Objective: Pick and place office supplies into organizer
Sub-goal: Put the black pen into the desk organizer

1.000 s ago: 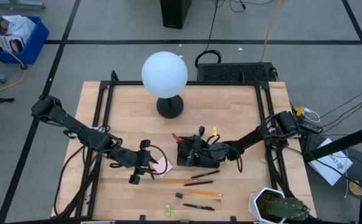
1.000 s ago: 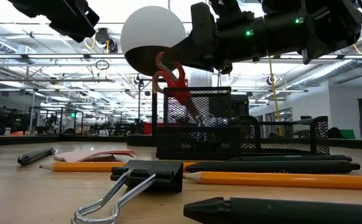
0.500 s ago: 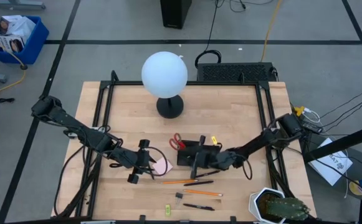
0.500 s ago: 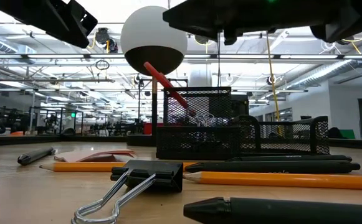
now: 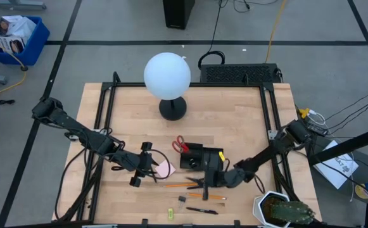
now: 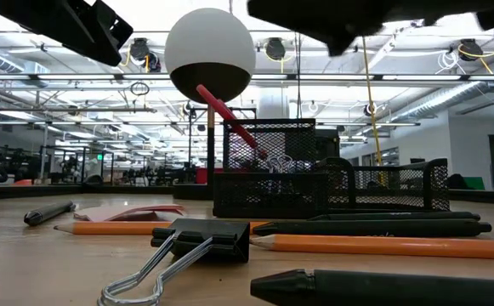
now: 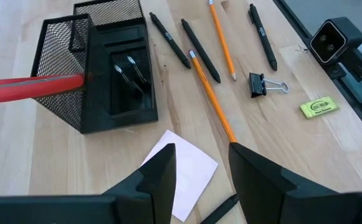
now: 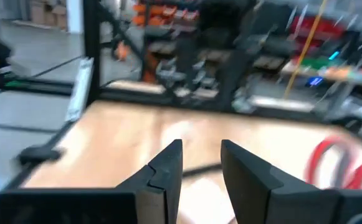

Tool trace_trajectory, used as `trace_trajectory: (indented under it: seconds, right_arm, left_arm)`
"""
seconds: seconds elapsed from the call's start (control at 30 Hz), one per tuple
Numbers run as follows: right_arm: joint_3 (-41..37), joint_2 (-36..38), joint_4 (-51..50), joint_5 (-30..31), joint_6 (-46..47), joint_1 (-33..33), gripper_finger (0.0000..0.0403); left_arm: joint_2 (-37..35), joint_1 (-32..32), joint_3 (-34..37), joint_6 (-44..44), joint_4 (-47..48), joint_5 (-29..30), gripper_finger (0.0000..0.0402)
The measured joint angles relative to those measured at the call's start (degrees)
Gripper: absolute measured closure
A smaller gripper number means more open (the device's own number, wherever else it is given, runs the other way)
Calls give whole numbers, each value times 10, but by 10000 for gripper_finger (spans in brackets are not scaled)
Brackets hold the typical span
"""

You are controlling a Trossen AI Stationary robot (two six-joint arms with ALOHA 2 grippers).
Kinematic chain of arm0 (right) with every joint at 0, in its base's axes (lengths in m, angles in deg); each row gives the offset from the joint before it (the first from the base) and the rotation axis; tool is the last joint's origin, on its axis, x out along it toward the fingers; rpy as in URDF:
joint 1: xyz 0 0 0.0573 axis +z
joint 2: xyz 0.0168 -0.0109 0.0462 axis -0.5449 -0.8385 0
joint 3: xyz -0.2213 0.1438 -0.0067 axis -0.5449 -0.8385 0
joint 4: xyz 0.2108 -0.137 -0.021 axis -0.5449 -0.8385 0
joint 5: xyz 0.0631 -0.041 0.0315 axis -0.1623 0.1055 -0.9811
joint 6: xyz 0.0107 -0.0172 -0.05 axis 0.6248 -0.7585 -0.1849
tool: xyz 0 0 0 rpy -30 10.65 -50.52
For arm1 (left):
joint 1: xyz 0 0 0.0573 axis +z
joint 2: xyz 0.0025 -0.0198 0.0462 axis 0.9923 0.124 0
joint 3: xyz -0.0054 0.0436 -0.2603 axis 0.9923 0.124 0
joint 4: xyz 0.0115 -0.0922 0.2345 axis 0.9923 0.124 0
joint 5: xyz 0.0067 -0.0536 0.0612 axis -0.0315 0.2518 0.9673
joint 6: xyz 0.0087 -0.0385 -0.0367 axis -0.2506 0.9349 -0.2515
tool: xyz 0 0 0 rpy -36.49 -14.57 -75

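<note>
- Pale wood-plank table (image 5: pixel 234 120), smooth, framed by black rails.
- White globe lamp (image 5: pixel 167 75), matte sphere on a round black base.
- Black wire-mesh organizer (image 5: pixel 194 156), boxy, mid-table; red-handled scissors (image 5: pixel 181 145) stand tilted in it, looped handles up; shiny clips (image 7: pixel 131 70) lie inside.
- Left gripper (image 5: pixel 147 164) hovers over the pink square sticky-note pad (image 5: pixel 165 168) just left of the organizer; fingers apart, nothing between them.
- Right gripper (image 5: pixel 208 180) hangs above the pens in front of the organizer; fingers apart, empty.
- 2 thin orange pencils (image 7: pixel 211 96) and slim black pens (image 7: pixel 200 50) lie in front of the organizer.
- Black binder clip (image 7: pixel 258 84) with wire loops.
- Small yellow-green piece (image 7: pixel 318 107), flat rectangle.
</note>
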State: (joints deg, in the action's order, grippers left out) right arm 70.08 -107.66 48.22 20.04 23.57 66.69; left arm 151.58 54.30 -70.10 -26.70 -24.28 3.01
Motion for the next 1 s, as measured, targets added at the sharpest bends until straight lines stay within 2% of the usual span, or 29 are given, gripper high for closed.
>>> trace_trajectory:
  seconds: [0.33,0.77,1.0]
  right_arm:
    - [0,0,-224,0,195,62,309]
    - [-34,0,-284,-14,395,106,313]
    - [-85,0,-285,-11,432,123,297]
  left_arm:
    - [0,0,0,1,-26,0,247]
    - [0,0,0,9,-25,0,247]
    - [0,0,0,15,-26,0,247]
